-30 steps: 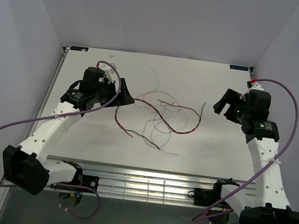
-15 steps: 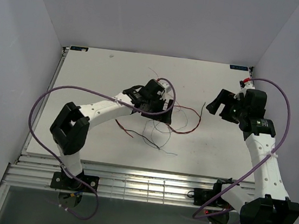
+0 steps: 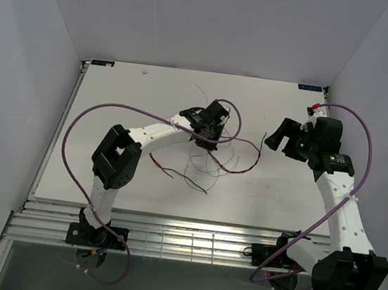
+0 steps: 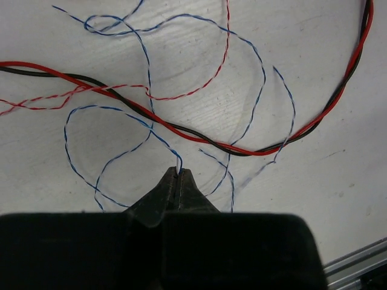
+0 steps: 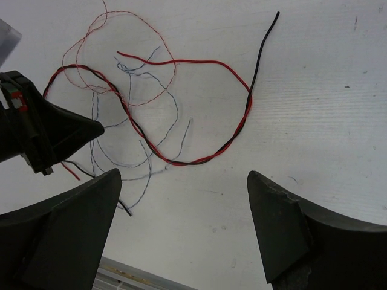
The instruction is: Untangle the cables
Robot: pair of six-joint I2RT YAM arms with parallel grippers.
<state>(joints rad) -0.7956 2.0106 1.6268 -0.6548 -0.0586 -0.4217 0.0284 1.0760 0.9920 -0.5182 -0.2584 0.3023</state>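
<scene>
Blue strand [image 4: 150, 127] pinched, likely for pulling free.
Left gripper [image 4: 179, 183] clamps it just beside the red-black pair [image 4: 181, 131]; right gripper [image 5: 184, 181] hovers open near that pair, empty.

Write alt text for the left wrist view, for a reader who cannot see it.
The left tool, shut, pinches a thin blue wire at its tips, over a white table. Beyond it lie a red-and-white wire and red and black wires twisted together, crossing the view.
</scene>
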